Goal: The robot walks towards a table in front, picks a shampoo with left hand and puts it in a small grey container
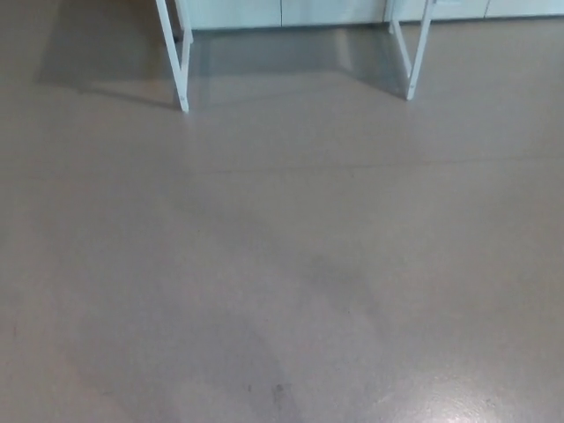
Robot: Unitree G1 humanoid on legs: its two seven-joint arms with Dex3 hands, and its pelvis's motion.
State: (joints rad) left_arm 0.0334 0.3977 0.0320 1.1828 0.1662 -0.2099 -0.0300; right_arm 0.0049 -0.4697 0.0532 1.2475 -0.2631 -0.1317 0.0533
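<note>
Only the white legs of a table show, at the top of the head view: a left leg (179, 62) and a right leg (416, 53). The tabletop is cut off by the upper edge, so no shampoo and no grey container can be seen. Neither of my hands appears in the picture.
Grey-brown floor (282, 264) fills nearly the whole view, with a faint seam running across it and a shiny patch at the lower right. A pale wall base (282, 12) runs behind the table legs. The table casts a shadow on the floor beneath it.
</note>
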